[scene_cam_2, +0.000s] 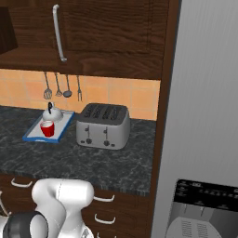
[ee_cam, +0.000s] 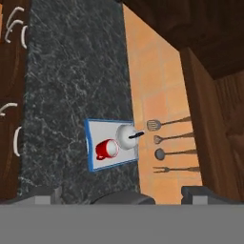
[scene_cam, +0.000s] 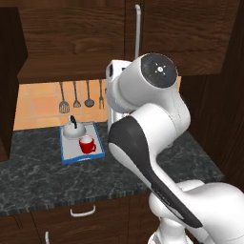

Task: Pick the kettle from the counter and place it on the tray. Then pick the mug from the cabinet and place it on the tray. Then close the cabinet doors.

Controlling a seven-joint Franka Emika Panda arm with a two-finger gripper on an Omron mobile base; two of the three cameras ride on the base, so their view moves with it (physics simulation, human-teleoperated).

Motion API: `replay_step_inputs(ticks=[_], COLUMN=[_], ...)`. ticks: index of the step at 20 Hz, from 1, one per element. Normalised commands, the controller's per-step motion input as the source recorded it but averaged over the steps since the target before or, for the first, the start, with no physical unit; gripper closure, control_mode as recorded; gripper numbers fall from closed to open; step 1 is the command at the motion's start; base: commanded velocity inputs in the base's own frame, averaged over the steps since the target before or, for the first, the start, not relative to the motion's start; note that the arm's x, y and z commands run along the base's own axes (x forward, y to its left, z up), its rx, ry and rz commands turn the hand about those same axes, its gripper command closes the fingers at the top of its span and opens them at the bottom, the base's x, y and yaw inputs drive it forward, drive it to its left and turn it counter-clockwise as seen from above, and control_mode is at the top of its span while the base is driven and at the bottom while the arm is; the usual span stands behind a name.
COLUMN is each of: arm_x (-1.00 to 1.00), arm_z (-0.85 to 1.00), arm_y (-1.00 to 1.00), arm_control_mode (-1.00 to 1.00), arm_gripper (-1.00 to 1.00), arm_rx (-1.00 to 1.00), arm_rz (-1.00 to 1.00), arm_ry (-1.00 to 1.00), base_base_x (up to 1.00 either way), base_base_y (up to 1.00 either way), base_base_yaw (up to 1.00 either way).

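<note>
You had the tray (scene_cam: 71,155) lying flat on the dark surface (scene_cam: 43,176), close to the tiled back wall. On the tray stood the kettle (scene_cam: 74,129) at the wall end, and the red mug (scene_cam: 87,144) just beside it, toward the front edge — both upright. To the right of the tray, a little apart from it, stood the silver toaster (scene_cam_2: 102,125). Four utensils (scene_cam_2: 62,86) hung on the wall just behind the tray. Above the tray, the cabinet stood open; only the door (scene_cam_2: 107,28) to the right, with its long silver handle (scene_cam_2: 58,32), looked closed. In the hand view your claw (ee_cam: 121,194) stood wide and held nothing, high above the tray, with one dark fingertip (ee_cam: 200,193) at each side.
</note>
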Motion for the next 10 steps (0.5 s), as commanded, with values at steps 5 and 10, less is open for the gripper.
replay_step_inputs(ticks=[5,10], arm_x=[-0.15,-0.21], arm_z=[0.0,0.0], arm_y=[0.36,0.26], arm_control_mode=[-1.0,-1.0], arm_gripper=[-1.0,-1.0], arm_rx=[-0.08,-0.08], arm_rz=[0.05,0.07], arm_ry=[0.0,0.0], base_base_x=[0.0,0.0], base_base_y=[0.0,0.0], base_base_yaw=[0.0,0.0])
